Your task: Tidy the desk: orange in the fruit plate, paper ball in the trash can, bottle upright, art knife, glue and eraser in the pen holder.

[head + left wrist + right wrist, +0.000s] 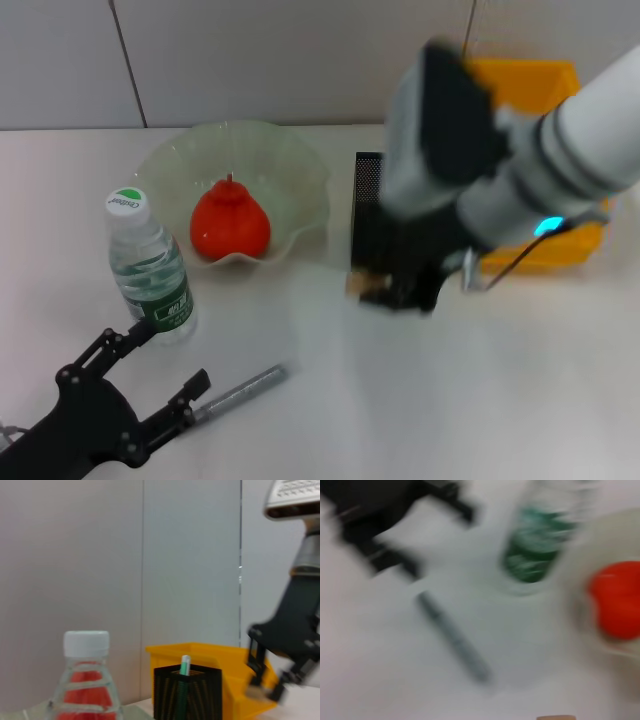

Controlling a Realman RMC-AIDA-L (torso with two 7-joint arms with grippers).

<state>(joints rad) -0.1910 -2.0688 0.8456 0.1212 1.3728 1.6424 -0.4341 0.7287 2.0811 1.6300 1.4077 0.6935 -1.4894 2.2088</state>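
1. Small tan block, likely the eraser (357, 287), sits in the jaws of the right gripper (385, 292), which are closed on it, just beside the near lower corner of the black mesh pen holder (368, 205) and in the air, clear of its side. Risk: the block is not above the holder's opening, so letting go here puts it on the counter (420, 400), not in the holder.
2. The grip looks thin, only an edge of the block showing past the fingers. Risk: it slips out on the lift, or twists and catches the rim.
3. The right arm crowds the holder. Risk: a sideways nudge tips the light mesh holder and spills the green-capped stick (185, 665) standing in it.
4. The grey art knife (240, 391) lies flat on the counter, its end just at a finger of the left gripper (165, 375), whose jaws are spread open with nothing held. Risk: a slim round body rolls off under a closing pinch.
5. The bottle (152, 265) stands upright close to the left gripper's far finger. Risk: a reach for the knife clips it and knocks it over, undoing that step.
6. The orange (230, 222) rests in the fruit plate (300, 170); the yellow bin (530, 80) is behind the holder. No paper ball visible on the counter.
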